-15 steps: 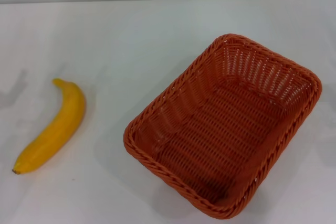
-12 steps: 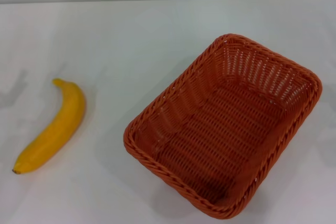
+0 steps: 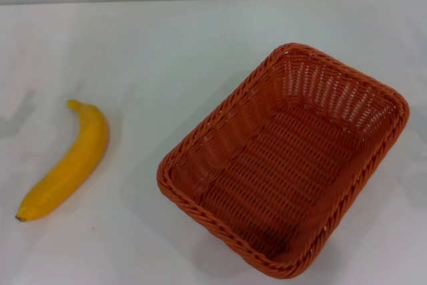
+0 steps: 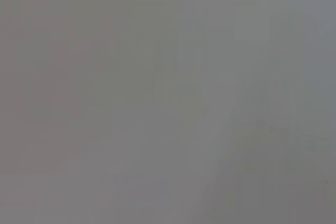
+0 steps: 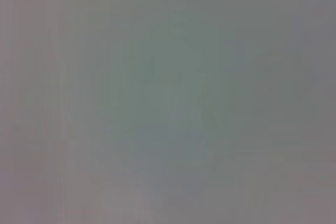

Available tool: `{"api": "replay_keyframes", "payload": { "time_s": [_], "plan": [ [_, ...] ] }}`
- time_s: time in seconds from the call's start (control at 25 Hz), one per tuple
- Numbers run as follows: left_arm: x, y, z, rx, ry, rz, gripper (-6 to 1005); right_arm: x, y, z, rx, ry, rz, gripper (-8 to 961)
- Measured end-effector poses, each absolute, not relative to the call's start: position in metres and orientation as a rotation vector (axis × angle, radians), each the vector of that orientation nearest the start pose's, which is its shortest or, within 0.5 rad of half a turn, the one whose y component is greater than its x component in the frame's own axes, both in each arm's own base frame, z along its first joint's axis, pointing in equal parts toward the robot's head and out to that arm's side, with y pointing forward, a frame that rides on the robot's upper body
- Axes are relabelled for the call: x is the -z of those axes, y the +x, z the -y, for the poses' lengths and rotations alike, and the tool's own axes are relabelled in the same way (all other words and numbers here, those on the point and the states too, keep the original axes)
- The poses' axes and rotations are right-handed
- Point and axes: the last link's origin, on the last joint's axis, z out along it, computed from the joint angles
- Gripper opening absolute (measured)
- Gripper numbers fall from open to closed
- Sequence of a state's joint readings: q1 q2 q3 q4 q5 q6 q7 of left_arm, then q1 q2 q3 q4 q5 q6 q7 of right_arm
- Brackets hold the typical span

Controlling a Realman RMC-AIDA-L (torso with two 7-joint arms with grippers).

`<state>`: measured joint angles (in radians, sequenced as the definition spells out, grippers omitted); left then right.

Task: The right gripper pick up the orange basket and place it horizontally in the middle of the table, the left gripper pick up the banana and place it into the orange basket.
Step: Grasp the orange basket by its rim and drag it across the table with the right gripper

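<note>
White table (image 3: 200, 45), no writing or labels readable anywhere. Neither gripper shows in the head view, and both wrist views are plain grey w/ nothing to make out, so claw opening can't be told. Orange basket (image 3: 283, 158) sits upright on the table, angled diagonally, nothing inside it. Banana (image 3: 67, 161) lies flat to the basket's left, well apart, dark tip toward the near edge.

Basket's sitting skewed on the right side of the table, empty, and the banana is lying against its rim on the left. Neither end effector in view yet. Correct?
Not quite. The banana lies well apart from the orange basket, with bare table between them, as the head view shows. The rest holds: basket skewed and empty, no end effector in view.
</note>
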<state>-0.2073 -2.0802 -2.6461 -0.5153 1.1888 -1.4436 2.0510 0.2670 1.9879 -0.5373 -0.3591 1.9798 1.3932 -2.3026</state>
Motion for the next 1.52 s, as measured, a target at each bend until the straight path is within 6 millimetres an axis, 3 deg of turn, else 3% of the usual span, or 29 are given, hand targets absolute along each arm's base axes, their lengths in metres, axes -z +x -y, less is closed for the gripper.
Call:
{"api": "replay_keyframes", "payload": {
  "time_s": [0.28, 0.44, 0.48, 0.52, 0.72, 0.92, 0.96, 1.12, 1.52],
  "plan": [
    [-0.099, -0.363, -0.273, 1.096, -1.602, 0.686, 880, -0.14, 0.343, -0.326, -0.814, -1.919, -0.563, 841],
    [-0.099, -0.364, -0.272, 1.094, -1.6, 0.689, 878, -0.165, 0.311, -0.348, -0.715, -2.053, -0.571, 841],
    [-0.099, -0.365, -0.271, 1.092, -1.599, 0.691, 878, -0.174, 0.294, -0.356, -0.661, -2.107, -0.574, 841],
    [-0.099, -0.365, -0.27, 1.091, -1.598, 0.692, 877, -0.174, 0.294, -0.356, -0.661, -2.107, -0.574, 842],
    [-0.099, -0.367, -0.268, 1.087, -1.592, 0.697, 875, -0.187, 0.246, -0.375, -0.438, -2.234, -0.593, 842],
    [-0.1, -0.368, -0.267, 1.084, -1.587, 0.699, 873, -0.17, 0.197, -0.397, -0.079, -2.389, -0.628, 842],
    [-0.1, -0.368, -0.267, 1.084, -1.587, 0.699, 873, -0.17, 0.197, -0.397, -0.079, -2.389, -0.628, 842],
    [-0.1, -0.367, -0.269, 1.086, -1.592, 0.694, 871, -0.148, 0.164, -0.408, 0.113, -2.512, -0.682, 842],
    [-0.101, -0.366, -0.27, 1.086, -1.598, 0.688, 867, -0.09, 0.128, -0.422, 0.438, -2.63, -0.721, 819]
  ]
}}
